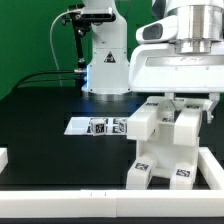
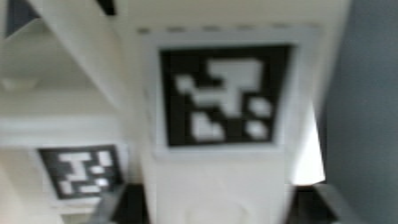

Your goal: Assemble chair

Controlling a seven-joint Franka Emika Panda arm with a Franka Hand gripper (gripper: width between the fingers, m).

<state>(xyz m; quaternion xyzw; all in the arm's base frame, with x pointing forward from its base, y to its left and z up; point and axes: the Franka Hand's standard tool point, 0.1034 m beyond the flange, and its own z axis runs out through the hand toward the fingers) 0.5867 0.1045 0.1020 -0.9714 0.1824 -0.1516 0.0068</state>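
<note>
End effector (image 1: 187, 112) straddles the chair (image 1: 158, 152); whether it grips cannot be told. Plastic looks rigid, light, slick: grasp flat opposite faces.

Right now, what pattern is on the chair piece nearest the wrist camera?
A white bar bearing a black square tag with white blocky marks; clearest in the wrist view.

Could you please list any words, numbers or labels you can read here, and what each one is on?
No words, brands or numbers can be read anywhere.
On the chair pieces: black-and-white square tags, patterns only, no letters or digits.
On the marker board: similar printed patterns, too small to make out.
</note>
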